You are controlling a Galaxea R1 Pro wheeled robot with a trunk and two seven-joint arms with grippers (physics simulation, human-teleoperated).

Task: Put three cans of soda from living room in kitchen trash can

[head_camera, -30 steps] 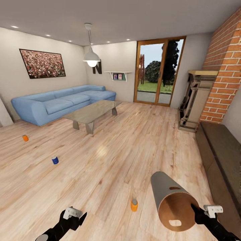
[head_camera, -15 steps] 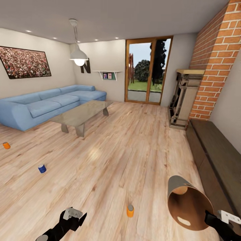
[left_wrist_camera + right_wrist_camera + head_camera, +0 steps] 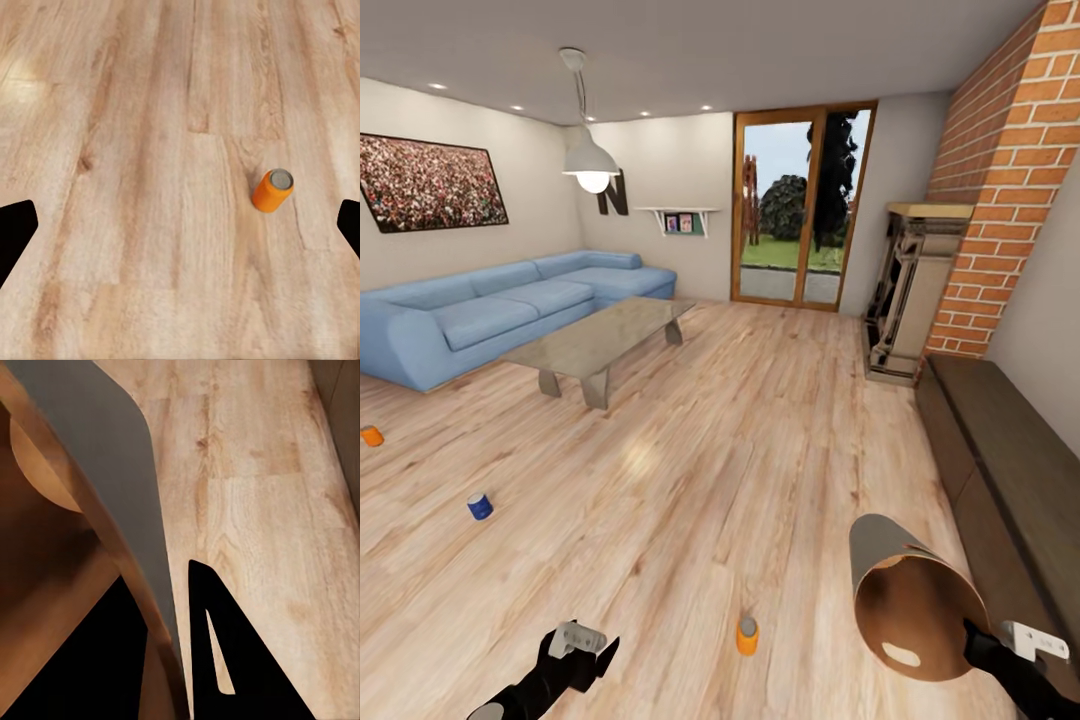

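Trash can [image 3: 915,600] about as high as before; right gripper [image 3: 982,641] on rim

Bright, even render: the pendant lamp [image 3: 591,165] glows, daylight enters the glass door [image 3: 800,212], the floor [image 3: 760,450] below the lamp shines (wide-angle stretch at edges).

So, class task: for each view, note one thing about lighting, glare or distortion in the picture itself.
Head view: wide-angle bending at the edges, with a soft glare patch on the wood floor under the lit pendant lamp. Left wrist view: the orange soda can is sharp, bright sheen at one corner. Right wrist view: fingers are flat black silhouettes.
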